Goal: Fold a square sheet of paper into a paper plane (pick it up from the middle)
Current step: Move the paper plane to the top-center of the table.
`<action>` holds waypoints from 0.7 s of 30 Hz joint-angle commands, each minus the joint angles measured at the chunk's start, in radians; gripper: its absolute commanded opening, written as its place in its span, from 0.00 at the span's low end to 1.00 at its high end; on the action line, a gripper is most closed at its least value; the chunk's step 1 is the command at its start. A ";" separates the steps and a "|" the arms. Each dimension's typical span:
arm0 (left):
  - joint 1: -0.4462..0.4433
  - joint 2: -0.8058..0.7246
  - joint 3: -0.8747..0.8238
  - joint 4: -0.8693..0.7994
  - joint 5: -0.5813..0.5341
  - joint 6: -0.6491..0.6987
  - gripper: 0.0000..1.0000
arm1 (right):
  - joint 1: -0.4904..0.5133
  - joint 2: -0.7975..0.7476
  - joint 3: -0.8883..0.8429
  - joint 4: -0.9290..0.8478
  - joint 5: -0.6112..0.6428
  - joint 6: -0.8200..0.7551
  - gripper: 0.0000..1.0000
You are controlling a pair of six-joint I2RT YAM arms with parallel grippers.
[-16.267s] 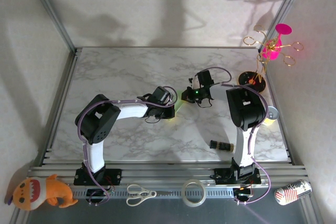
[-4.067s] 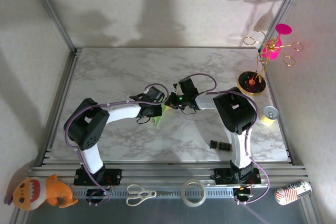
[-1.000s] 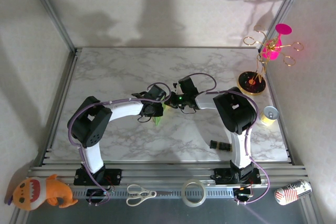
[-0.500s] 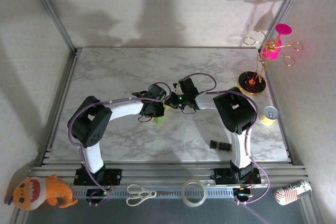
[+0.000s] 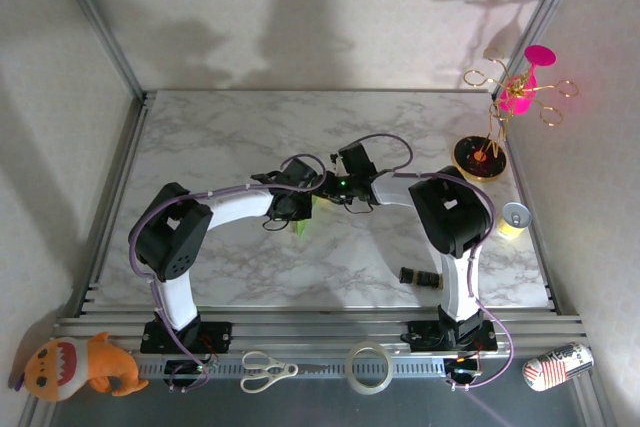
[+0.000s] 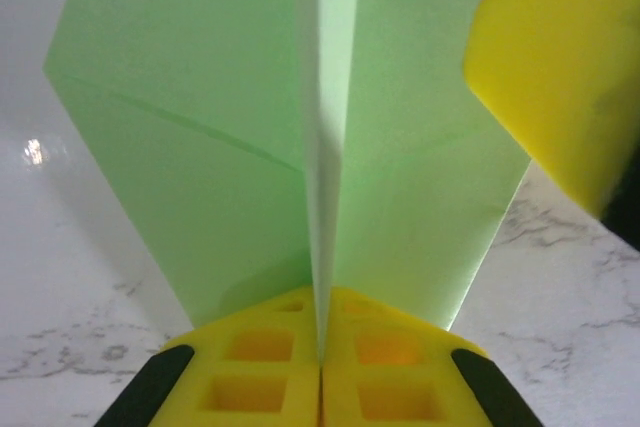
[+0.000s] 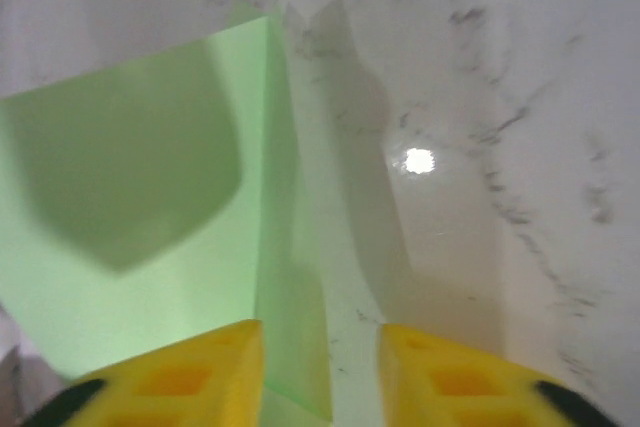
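While the left gripper (image 6: 320, 352) pinches its centre fold, the paper plane (image 6: 220, 117) looks nearly finished.
Clenched at six o'clock in the wrist view, its fingers (image 6: 265, 387) hold the light green dart over the marble table (image 6: 60, 347) at mid-table, wings spreading toward ten and two o'clock. Beyond, the right gripper (image 7: 320, 367) stands released, grasping nothing. Diagonal creases are in; probably only wing-setting and set-down remain.
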 commanded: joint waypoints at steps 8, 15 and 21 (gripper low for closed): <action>0.062 0.051 0.187 -0.073 -0.115 0.088 0.06 | -0.045 -0.341 -0.151 -0.082 0.535 -0.077 0.70; 0.120 0.205 0.426 -0.115 -0.148 0.143 0.06 | -0.075 -0.549 -0.319 -0.013 0.693 -0.103 0.89; 0.136 0.369 0.630 -0.179 -0.158 0.183 0.06 | -0.086 -0.604 -0.363 -0.004 0.698 -0.108 0.92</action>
